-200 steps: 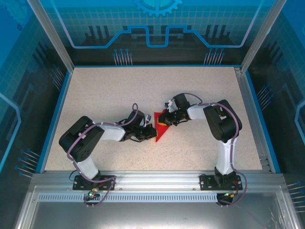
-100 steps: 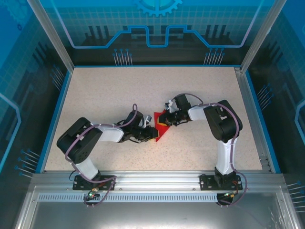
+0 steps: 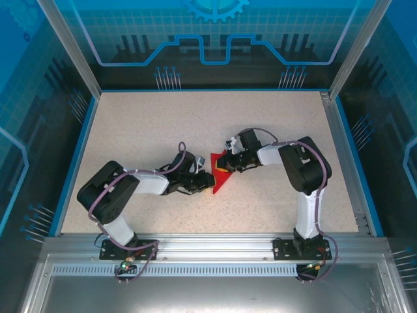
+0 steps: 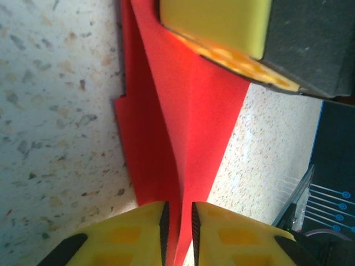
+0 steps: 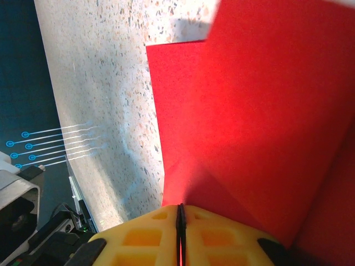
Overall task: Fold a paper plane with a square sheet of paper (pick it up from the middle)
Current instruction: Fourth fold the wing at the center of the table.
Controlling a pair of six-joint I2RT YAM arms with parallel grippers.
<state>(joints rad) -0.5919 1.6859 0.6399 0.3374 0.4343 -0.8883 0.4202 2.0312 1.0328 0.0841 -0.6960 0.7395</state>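
While clamping paper plane (image 3: 219, 177) in right claw (image 5: 179, 209), straddles its long crease, tipward, with left claw (image 4: 178, 208) narrowly apart.

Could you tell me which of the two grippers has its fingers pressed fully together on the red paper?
The right gripper: its fingers meet on the red paper; those of the left gripper stand slightly apart.

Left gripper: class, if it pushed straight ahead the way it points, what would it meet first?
The left gripper straddles the red paper; sliding along it, it would probably meet the yellow finger of the right gripper, though depth is unclear.
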